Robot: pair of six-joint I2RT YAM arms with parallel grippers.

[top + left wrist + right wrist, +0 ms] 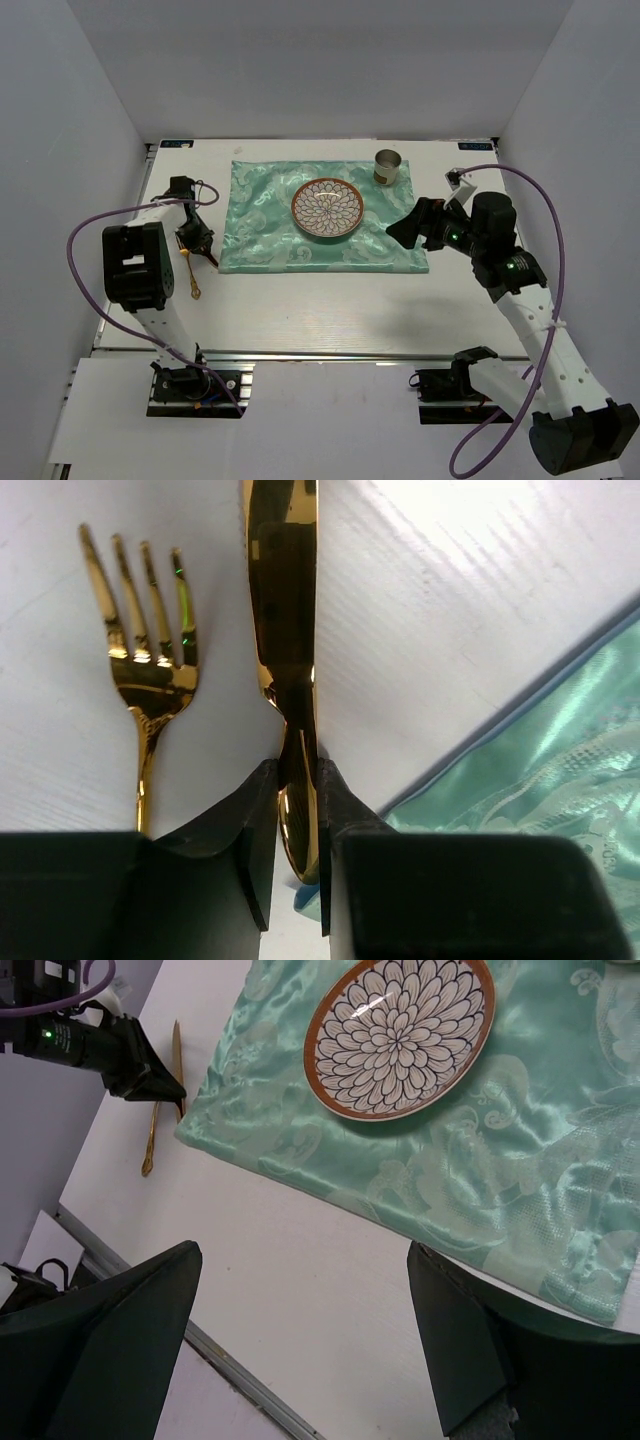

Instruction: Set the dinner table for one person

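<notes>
From above, the white counter (330, 300) carries a mint-green cloth (260, 240) with a patterned plate (327, 210) at its middle and a small metal cup (387, 167) near its far right corner. The left claw (195, 240) sits low just off the cloth's left edge, with a gold fork (191, 278) lying on bare counter beside it. The right claw (400, 230) hovers over the cloth's right part, well apart from the plate. The left wrist view shows this claw pinched narrow on the handle of a gold knife (285, 630), held on edge, parallel to the fork and just beside it, with the cloth hem close on the other side. Whether the blade touches the counter I cannot tell. The step looks like picking up this knife. To do it well, the jaws should stay shut on the knife and lift it clear of fork and hem, since the fork tines sit close enough to be nudged and the hem could catch the handle. The right wrist view shows its own claw spread wide and holding nothing, above the cloth's near edge. Nothing there blocks the left arm.
</notes>
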